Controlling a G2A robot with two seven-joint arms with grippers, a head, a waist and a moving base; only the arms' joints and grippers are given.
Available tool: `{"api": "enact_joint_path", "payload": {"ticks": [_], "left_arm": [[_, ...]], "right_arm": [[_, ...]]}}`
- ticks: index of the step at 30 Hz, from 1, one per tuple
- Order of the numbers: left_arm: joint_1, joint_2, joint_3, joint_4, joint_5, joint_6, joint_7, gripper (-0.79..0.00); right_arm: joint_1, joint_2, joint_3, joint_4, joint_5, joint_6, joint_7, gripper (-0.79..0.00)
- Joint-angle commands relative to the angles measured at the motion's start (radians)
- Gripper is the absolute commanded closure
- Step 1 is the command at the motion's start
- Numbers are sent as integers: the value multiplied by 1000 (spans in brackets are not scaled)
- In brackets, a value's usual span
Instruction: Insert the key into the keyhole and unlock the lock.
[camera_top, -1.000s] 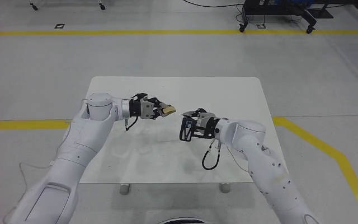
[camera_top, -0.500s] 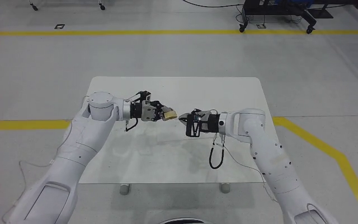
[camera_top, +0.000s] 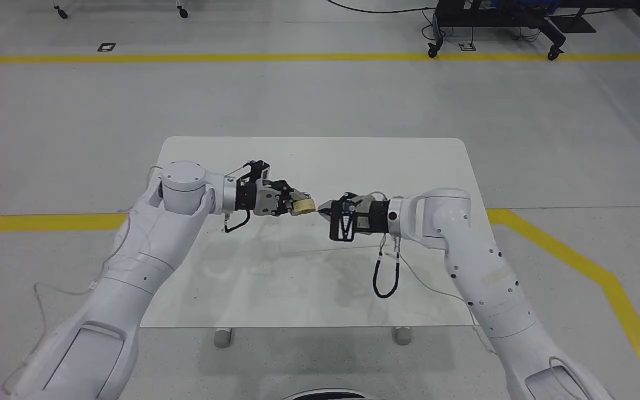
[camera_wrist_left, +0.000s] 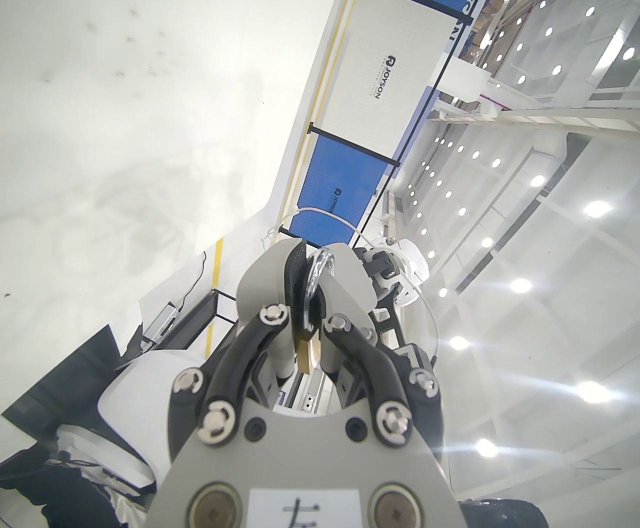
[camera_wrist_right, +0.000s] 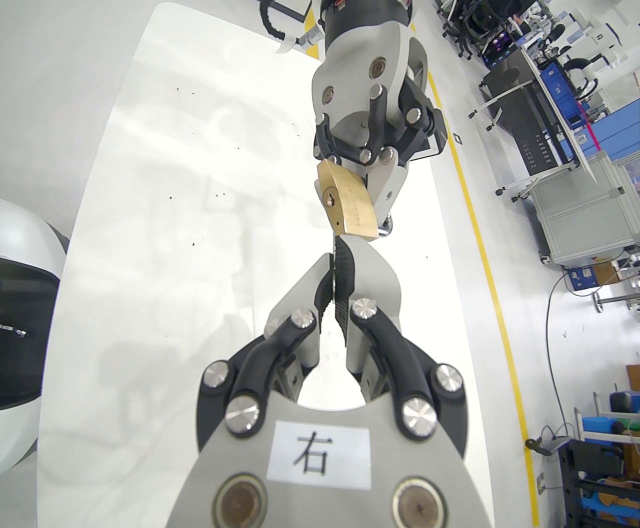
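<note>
Both arms reach inward over the white table (camera_top: 300, 290), forearms roughly level, and their grippers point at each other tip to tip above its middle. You see the left gripper (camera_top: 288, 203) with its fingers clamped on the brass lock (camera_wrist_right: 350, 207). The steel shackle (camera_wrist_left: 320, 265) sits between the pads, and the body juts out towards the other arm. The keyhole (camera_wrist_right: 328, 198) faces the right gripper (camera_wrist_right: 336, 260). That gripper's fingers are pressed almost together on the key (camera_wrist_right: 333, 250), a thin metal strip seen edge-on. The key's tip lies just beside the lock's lower corner, off the keyhole. You cannot tell whether they touch.
</note>
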Motion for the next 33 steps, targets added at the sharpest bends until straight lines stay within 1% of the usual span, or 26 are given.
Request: {"api": "enact_joint_path", "payload": {"ticks": [1, 5, 9, 14, 20, 23, 26, 29, 33], "left_arm": [[-3, 0, 5, 0, 12, -1, 3, 0], [-3, -1, 11, -1, 17, -11, 2, 0], [-5, 1, 19, -10, 61, -29, 20, 0], [2, 6, 29, -49, 123, -75, 31, 0], [16, 11, 13, -72, 124, -95, 40, 0], [28, 10, -15, -65, 38, -98, 30, 0], [39, 4, -39, -32, -119, -99, -76, 0], [33, -5, -40, 11, -205, -93, -129, 0], [8, -16, -18, 58, -220, -104, -160, 0]], "right_arm": [[2, 1, -5, 1, 2, 0, 5, 0], [11, 3, -15, 10, 15, -3, 22, 0], [17, 6, -21, 14, 28, -1, 31, 0], [24, 9, -30, 15, 32, -4, 54, 0], [36, 12, -41, 22, 53, -2, 80, 0], [36, 15, -39, 19, 64, 7, 84, 0], [33, 18, -35, 19, 74, 14, 72, 0], [36, 21, -34, 26, 81, 5, 50, 0], [42, 25, -38, 33, 93, -10, 5, 0]]}}
